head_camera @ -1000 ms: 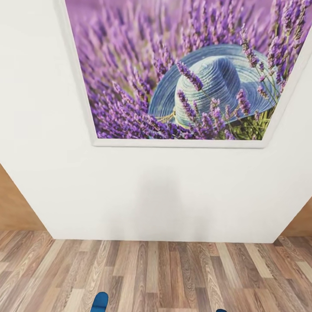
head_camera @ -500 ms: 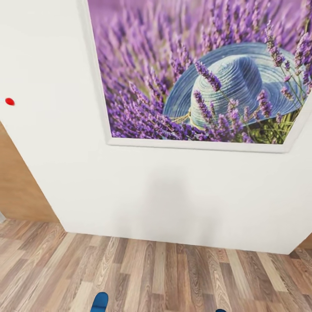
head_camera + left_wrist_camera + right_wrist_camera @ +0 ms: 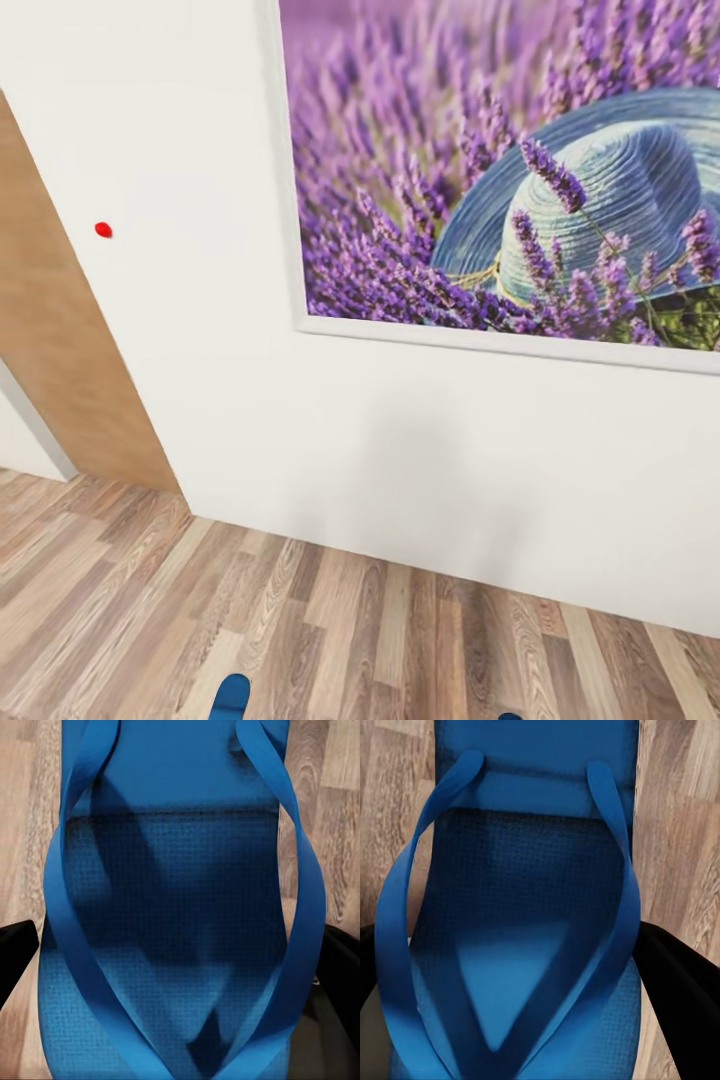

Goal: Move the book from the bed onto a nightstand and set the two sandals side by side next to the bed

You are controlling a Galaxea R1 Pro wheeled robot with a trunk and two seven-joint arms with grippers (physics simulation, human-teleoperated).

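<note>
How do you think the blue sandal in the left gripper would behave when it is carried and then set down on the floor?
The sandal looks thin and flat, so probably light and somewhat bendy. Its slim straps arch loosely and may flex. The textured footbed probably resists slipping, and a flat sole should lie still on the floor.

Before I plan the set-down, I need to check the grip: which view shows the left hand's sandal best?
The left wrist view: the sandal spans the picture, both straps visible, dark fingers at its edges. The head view shows just a blue tip over the floor.
</note>
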